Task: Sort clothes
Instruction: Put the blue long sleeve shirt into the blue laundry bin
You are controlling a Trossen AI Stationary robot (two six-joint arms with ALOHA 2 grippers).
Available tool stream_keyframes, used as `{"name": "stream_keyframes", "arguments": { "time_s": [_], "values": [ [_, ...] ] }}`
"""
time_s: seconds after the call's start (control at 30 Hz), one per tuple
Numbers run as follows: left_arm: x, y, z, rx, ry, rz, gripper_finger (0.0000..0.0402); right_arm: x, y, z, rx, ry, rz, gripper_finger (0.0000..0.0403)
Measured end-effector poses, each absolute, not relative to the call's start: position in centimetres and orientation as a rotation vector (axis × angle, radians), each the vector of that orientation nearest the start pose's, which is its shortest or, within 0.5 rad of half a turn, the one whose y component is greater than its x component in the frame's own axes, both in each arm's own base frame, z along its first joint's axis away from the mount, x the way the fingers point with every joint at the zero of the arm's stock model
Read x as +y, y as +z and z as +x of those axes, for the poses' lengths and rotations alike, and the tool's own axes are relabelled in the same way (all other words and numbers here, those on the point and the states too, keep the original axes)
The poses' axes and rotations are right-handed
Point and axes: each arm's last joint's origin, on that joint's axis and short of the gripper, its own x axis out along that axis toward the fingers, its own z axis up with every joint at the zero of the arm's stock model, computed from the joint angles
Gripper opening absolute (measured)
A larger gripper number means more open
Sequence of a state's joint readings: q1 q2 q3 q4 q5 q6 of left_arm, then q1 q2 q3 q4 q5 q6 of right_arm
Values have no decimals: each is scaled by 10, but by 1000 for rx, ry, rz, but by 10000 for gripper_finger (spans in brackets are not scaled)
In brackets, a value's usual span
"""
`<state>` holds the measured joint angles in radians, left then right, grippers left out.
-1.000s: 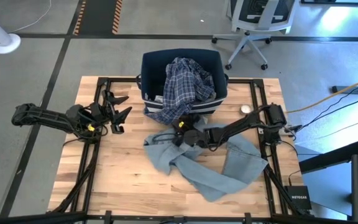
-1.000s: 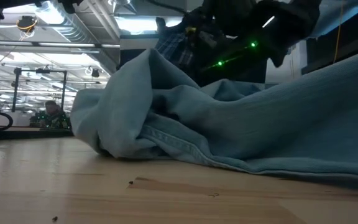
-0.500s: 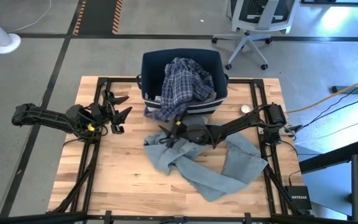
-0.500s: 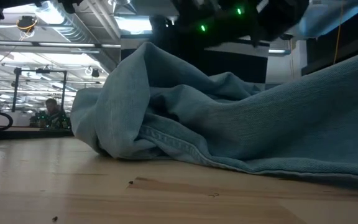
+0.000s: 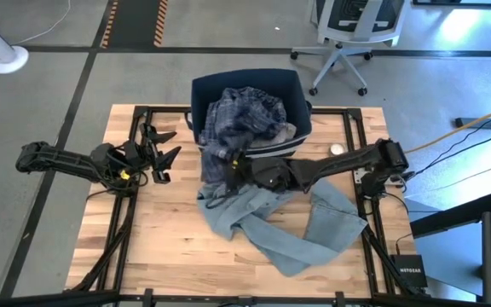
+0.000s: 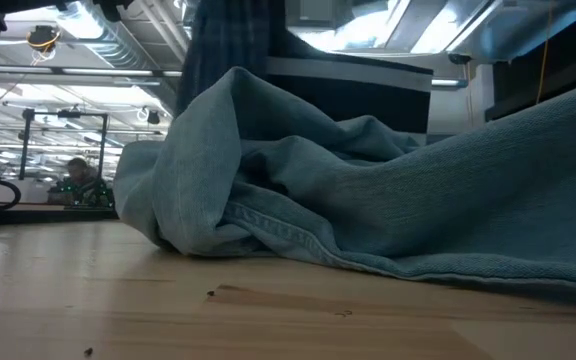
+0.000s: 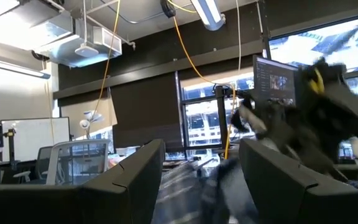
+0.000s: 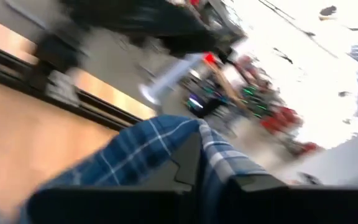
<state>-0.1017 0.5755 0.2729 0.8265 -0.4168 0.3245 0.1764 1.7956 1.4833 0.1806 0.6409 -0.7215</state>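
Plaid shirt [image 5: 239, 128]: blue-and-white check, dark overall from above; brighter blue with white lines in the right wrist view [image 8: 143, 152]. Jeans [image 5: 271, 220]: plain light grey-blue denim, no pattern; darker, more teal in the low view [image 6: 368, 215]. Bin [image 5: 292, 85]: navy, white stripes along the front wall. Table [image 5: 169, 247]: pale wood, visible grain. Frame [image 5: 122, 222]: black. Arms: dark; yellow marks at left gripper [image 5: 162, 153]. Floor [image 5: 49, 85]: grey. Chair [image 5: 348, 34]: white.
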Motion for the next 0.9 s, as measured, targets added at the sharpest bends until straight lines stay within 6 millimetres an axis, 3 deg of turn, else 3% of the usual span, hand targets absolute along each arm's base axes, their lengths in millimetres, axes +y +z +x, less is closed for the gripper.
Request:
{"name": "stream_keyframes", "arguments": {
  "time_s": [0.2, 0.4, 0.5, 0.7, 0.9],
  "values": [
    [-2, 279, 132, -454, 385, 178, 208, 34, 404, 411, 377, -626, -905, 9],
    [-2, 279, 132, -453, 386, 178, 208, -12, 467, 396, 381, -828, -934, 42],
    [-2, 279, 132, -453, 385, 178, 208, -40, 488, 386, 369, -921, -909, 52],
    [-2, 279, 132, -452, 387, 185, 208, -80, 493, 375, 451, -1037, -868, 48],
    [-2, 279, 132, -452, 387, 185, 208, -96, 451, 372, 727, -963, -802, 47]
  ]
}}
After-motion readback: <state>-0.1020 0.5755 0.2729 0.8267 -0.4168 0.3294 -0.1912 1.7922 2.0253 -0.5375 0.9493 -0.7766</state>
